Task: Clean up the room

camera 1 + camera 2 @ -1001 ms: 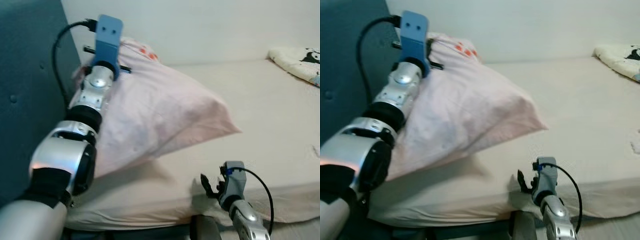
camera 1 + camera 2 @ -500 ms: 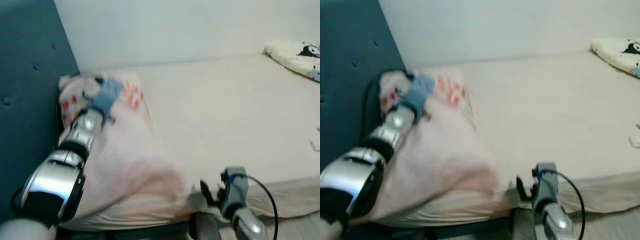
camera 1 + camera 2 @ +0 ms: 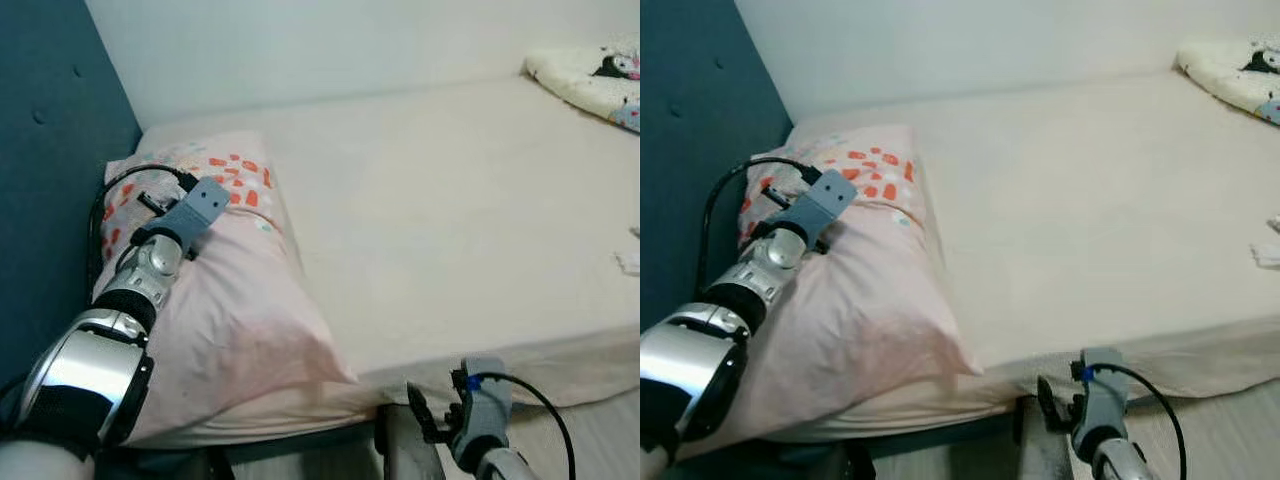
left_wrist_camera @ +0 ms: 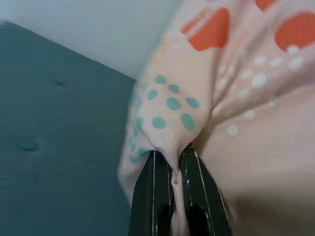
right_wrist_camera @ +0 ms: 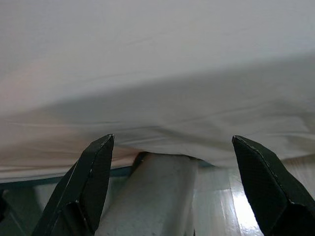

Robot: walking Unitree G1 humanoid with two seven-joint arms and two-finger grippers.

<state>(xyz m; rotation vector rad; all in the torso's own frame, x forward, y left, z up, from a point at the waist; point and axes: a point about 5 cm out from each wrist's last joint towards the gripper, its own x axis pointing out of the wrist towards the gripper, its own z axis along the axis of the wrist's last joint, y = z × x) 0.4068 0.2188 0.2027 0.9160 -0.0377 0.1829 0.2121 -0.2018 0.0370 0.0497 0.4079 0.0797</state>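
Note:
A pink pillow [image 3: 235, 330] with orange and teal spots lies flat at the head of the bed, against the teal headboard [image 3: 45, 180]. My left gripper [image 4: 173, 169] is shut on a fold of the pillow's cloth near its far corner, and the left arm [image 3: 150, 270] reaches over the pillow. My right gripper [image 5: 172, 147] hangs open below the front edge of the mattress [image 5: 157, 59], holding nothing. The right wrist [image 3: 478, 415] shows low in front of the bed.
The cream mattress [image 3: 450, 200] stretches to the right. A patterned blanket [image 3: 590, 80] lies at its far right corner, and a small white scrap [image 3: 628, 262] at the right edge. A white wall [image 3: 300, 40] runs behind. Wooden floor [image 5: 241, 196] lies under the bed's front.
The pillow has gone from held up and tilted to lying flat at the head of the bed, with my left arm lowered along with it. The camera has tipped downward.

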